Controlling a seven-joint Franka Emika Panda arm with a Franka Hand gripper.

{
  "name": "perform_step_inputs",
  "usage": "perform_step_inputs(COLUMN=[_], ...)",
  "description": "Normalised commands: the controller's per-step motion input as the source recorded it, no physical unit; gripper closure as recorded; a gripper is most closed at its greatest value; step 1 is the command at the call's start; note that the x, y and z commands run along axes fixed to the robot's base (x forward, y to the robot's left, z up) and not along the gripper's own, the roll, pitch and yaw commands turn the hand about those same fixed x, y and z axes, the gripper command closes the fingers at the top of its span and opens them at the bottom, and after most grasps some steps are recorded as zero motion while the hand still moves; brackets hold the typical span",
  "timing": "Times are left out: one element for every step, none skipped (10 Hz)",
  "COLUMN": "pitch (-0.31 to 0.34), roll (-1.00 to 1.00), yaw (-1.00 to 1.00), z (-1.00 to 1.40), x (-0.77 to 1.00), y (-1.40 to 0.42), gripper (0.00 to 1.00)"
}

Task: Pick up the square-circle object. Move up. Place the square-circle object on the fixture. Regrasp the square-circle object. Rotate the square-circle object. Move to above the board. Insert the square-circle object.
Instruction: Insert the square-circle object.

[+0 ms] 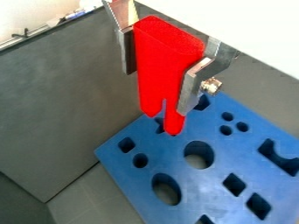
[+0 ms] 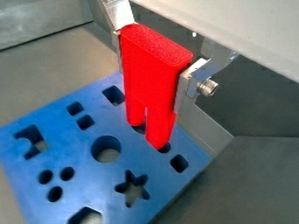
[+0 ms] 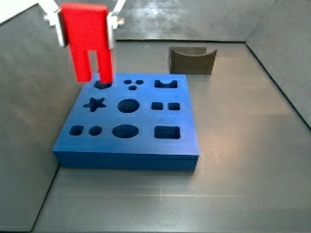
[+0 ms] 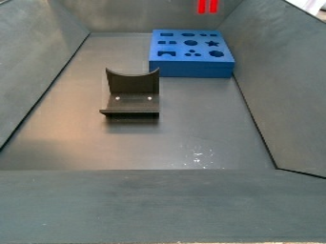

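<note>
A: Where's the end effector (image 1: 163, 59)?

B: Over the board (image 3: 127, 127), at its far-left corner in a side view. It is clamped on the square-circle object (image 3: 87, 41); the silver fingers (image 1: 197, 77) press the red block's flanks in both wrist views.

A: Orientation of the piece?

B: Upright, solid head up between the plates, the two prongs pointing down. In a side view the prong tips hang well above the board's top face.

A: Fixture?

B: The fixture (image 4: 130, 92) stands alone on the grey floor (image 4: 192, 143), well apart from the board, nothing on it. In that view only the red piece's lower end (image 4: 207, 8) shows at the top edge.
</note>
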Motion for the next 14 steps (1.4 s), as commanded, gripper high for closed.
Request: perform_step_inputs(pitch=[-0.059, -0.073, -0.074, -0.076, -0.064, -0.067, -0.070, -0.061, -0.063, -0.069, -0.081, -0.074, -0.083, -0.017], roll=[0.00, -0.04, 0.00, 0.00, 0.00, 0.00, -0.03, -0.05, -0.05, -0.03, -0.04, 0.00, -0.01, -0.01], yaw=[0.11, 0.11, 0.13, 0.14, 0.13, 0.15, 0.15, 0.12, 0.12, 0.14, 0.11, 0.13, 0.13, 0.01], z=[-0.21, -0.16, -0.23, -0.23, -0.25, -0.27, -0.22, -0.12, -0.19, -0.21, -0.23, -0.26, -0.26, -0.05], x=[-0.23, -0.15, -0.20, -0.19, -0.13, -0.13, -0.14, -0.11, -0.03, 0.00, 0.00, 0.00, 0.00, -0.11], y=[-0.20, -0.21, -0.22, -0.23, -0.22, -0.18, -0.18, -0.17, -0.16, -0.16, -0.13, -0.09, -0.09, -0.02], gripper=[1.00, 1.00, 1.00, 1.00, 1.00, 1.00, 1.00, 1.00, 1.00, 1.00, 1.00, 1.00, 1.00, 1.00])
